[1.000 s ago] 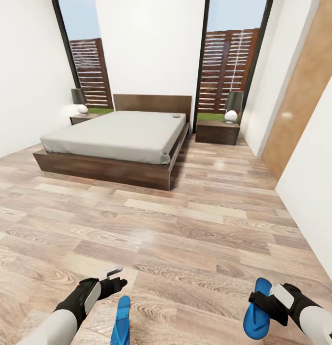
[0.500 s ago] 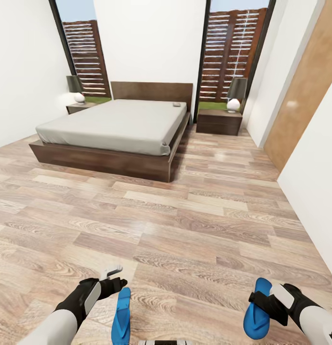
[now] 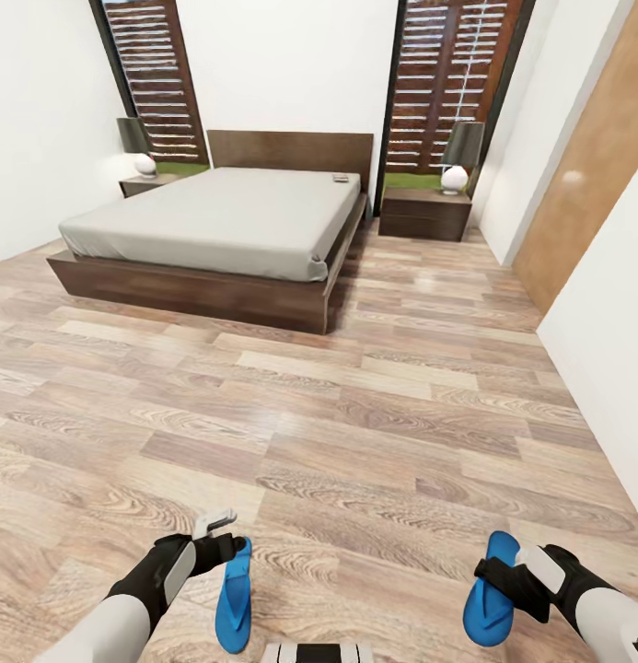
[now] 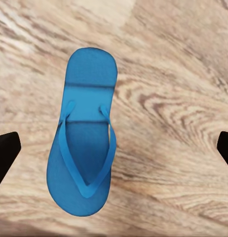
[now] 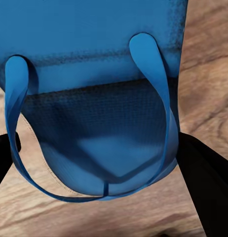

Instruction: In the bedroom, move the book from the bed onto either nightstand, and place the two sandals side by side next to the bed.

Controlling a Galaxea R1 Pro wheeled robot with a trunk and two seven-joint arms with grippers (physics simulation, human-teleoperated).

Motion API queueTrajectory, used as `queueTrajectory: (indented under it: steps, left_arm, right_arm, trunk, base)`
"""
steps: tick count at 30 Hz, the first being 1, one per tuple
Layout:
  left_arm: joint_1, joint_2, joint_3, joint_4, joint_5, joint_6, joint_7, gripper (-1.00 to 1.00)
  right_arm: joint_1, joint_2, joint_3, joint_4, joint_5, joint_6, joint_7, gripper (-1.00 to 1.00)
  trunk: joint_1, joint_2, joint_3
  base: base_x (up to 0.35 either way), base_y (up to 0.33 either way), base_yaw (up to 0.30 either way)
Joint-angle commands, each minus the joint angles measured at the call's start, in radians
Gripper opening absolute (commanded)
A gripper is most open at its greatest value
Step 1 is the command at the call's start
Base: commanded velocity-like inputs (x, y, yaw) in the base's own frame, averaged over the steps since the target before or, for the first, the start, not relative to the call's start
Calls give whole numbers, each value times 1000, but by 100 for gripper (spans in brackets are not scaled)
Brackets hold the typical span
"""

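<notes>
While the robot stands well back on the wooden floor (image 3: 383, 405), the bed (image 3: 217, 216) lies ahead of it across the room, a little toward its left, with a nightstand (image 3: 426, 212) at the bed's far right corner and another nightstand (image 3: 142, 184) at the far left. Only the right arm carries one of the two sandals. The right end effector (image 3: 516, 589) is clamped on the right sandal (image 3: 489, 599), which hangs near the floor with its long axis pointing roughly toward the bed. The left sandal (image 3: 233, 594) lies on the floor by the left end effector (image 3: 228, 545), also lengthwise toward the bed.

The bed is far from both end effectors, so I'd judge the base has to roll forward before either sandal can go down beside it; the left arm is on the side nearer the bed's foot.

The right wrist view confirms the hold: one dark finger is at the right edge of the blue sole (image 5: 94, 49), the other at the strap. The left wrist view tells a different story: the sandal (image 4: 87, 148) shows whole, strap up, over the floorboards, and the dark fingertips (image 4: 5, 153) stand wide apart at the edges, clear of it. That end effector does not grip it.

A small dark object (image 3: 341, 179) rests on the mattress near the headboard, toward the right nightstand; probably the book, though too small to read.
</notes>
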Motion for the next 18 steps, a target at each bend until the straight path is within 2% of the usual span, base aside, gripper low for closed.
queueTrajectory:
  steps: [1, 6, 12, 13, 16, 18]
  left_arm:
    - [0, -1, 5, -2, 8, 8, -1, 100]
    - [-4, 6, 6, -27, 9, 44, -1, 100]
    - [-19, 10, 5, -141, 6, 231, 3, 100]
    - [-35, 15, 5, -190, 5, 308, 6, 100]
    - [-49, 20, 4, -212, 5, 347, 8, 100]
    - [-66, 23, 4, -223, 4, 369, 9, 100]
  right_arm:
    - [0, 0, -3, -3, -9, 5, -7, -100]
    - [0, 0, -3, -3, -8, 6, -4, -100]
    - [-1, -1, -4, -3, -9, 8, -3, -100]
    - [-1, -1, -4, -3, -9, 8, 0, -100]
    - [0, -3, -5, -3, -9, 9, 17, -100]
    - [0, -10, -6, -3, -9, 9, 51, -100]
  trunk:
    - [0, -1, -5]
    - [2, -2, -24]
    - [5, -3, -47]
    - [6, -3, -51]
    - [7, -4, -63]
    - [8, -5, -71]
  base:
    - [0, 0, 0]
    - [0, 0, 0]
    - [0, 0, 0]
    - [0, 0, 0]
    - [0, 0, 0]
    - [0, 0, 0]
